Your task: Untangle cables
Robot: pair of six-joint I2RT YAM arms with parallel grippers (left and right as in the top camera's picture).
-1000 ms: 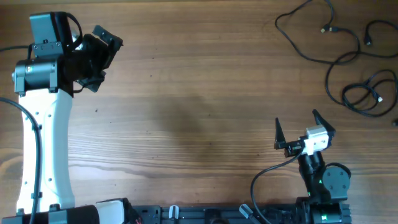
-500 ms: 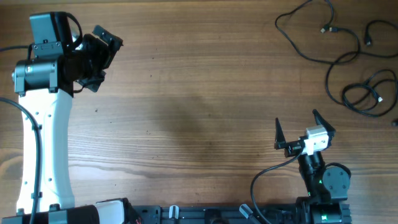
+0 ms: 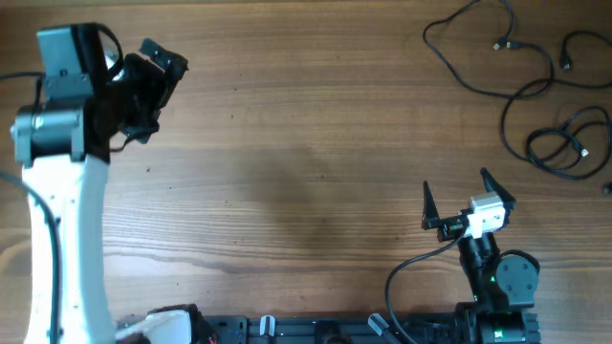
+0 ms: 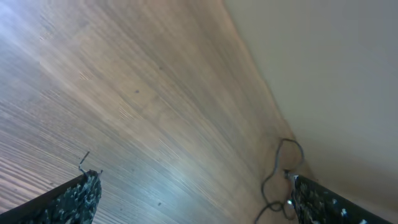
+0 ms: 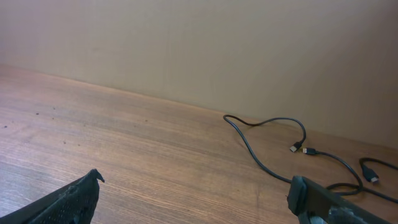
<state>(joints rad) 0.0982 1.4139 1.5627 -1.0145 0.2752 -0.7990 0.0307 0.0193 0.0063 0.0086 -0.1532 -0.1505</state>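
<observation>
Several thin black cables (image 3: 535, 86) lie loose in loops at the table's far right, with small plug ends apart. They also show in the right wrist view (image 5: 273, 143) and far off in the left wrist view (image 4: 280, 174). My left gripper (image 3: 158, 67) is open and empty at the far left, well away from them. My right gripper (image 3: 457, 191) is open and empty near the front right, short of the cables. Both pairs of jaws stand wide apart over bare wood.
The wooden table (image 3: 287, 172) stretches between the arms. The left arm's white link (image 3: 67, 239) runs along the left edge. The right arm's base (image 3: 497, 287) and its thick black wire sit at the front edge. A beige wall (image 5: 249, 50) stands behind.
The left arm has shifted slightly to the left. The right arm and the cables have not moved.
</observation>
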